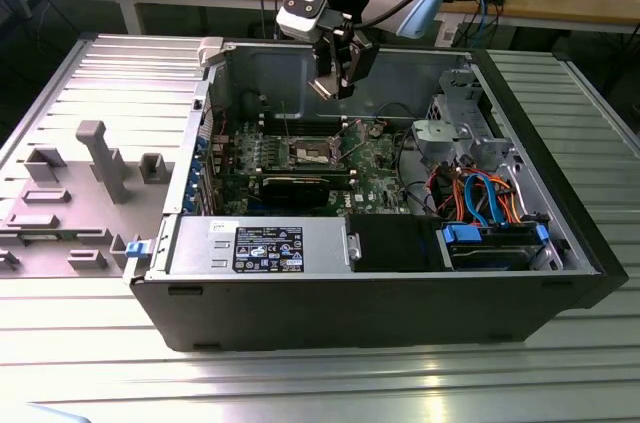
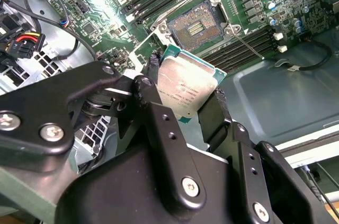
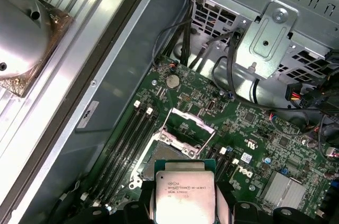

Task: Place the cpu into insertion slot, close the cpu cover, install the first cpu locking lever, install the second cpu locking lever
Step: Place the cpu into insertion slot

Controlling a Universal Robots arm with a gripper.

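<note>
1. The arm is reaching down from above the back of the open computer case (image 1: 300, 303), which is lying on its side on the slatted metal counter (image 1: 300, 383).
2. The wrist is pointing downward, and the gripper (image 1: 338, 81) is hanging over the green motherboard (image 1: 380, 158), clear of the board itself.
3. In the second wrist view the black fingers (image 2: 153, 75) are clamping the cpu (image 2: 185, 89) by two opposite edges, and its dull silver top is facing the camera.
4. The cpu is being held in the air, apart from the insertion slot (image 2: 193, 25) and just to one side of it in both wrist views.
5. The slot is sitting bare, with its dark contact field showing inside the silver rim.
6. In the first wrist view the cpu cover (image 3: 180, 142) is standing swung open beyond the chip.
7. A thin locking lever (image 2: 249, 45) is lying swung away from the slot.
</note>
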